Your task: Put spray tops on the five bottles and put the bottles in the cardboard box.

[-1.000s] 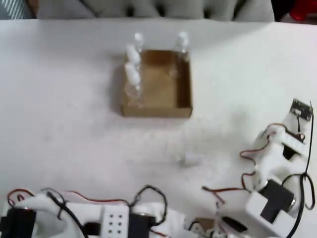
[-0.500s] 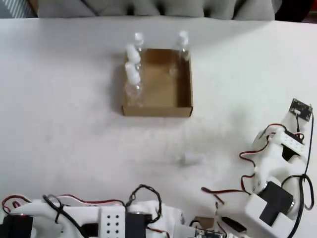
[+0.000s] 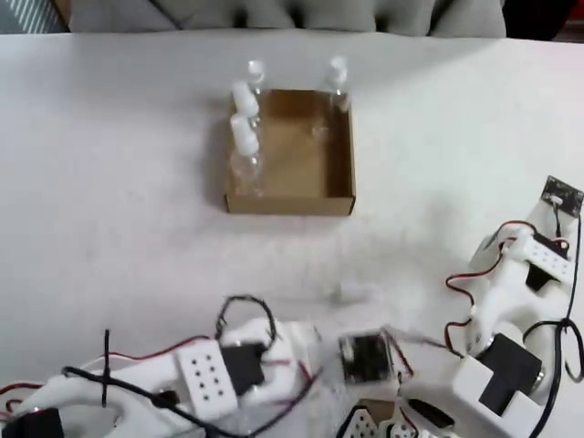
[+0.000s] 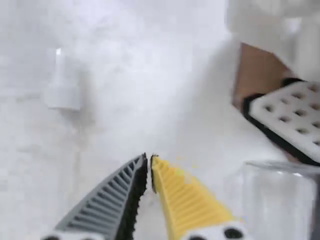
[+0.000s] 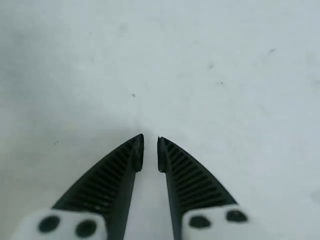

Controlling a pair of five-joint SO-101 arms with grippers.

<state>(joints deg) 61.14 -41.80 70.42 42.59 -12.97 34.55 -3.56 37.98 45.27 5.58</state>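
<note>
Four capped bottles (image 3: 244, 137) stand in the box (image 3: 290, 153). I see a loose spray top (image 3: 351, 292) on the surface (image 3: 109, 182), between box and arms. Left pincer (image 4: 149, 165): tips together, empty. Right pincer (image 5: 149, 147): a narrow slit, empty.

An open, shallow brown cardboard box (image 3: 292, 205) is pictured on the white table. Four clear bottles (image 3: 245, 162) fitted with white spray tops (image 3: 243, 128) are stood upright inside it, along one side wall and at the far corners. One loose white spray top (image 3: 351, 292) is left on the table, well apart from the box. Part of another clear bottle (image 4: 277, 200) is seen elsewhere on the table.
</note>
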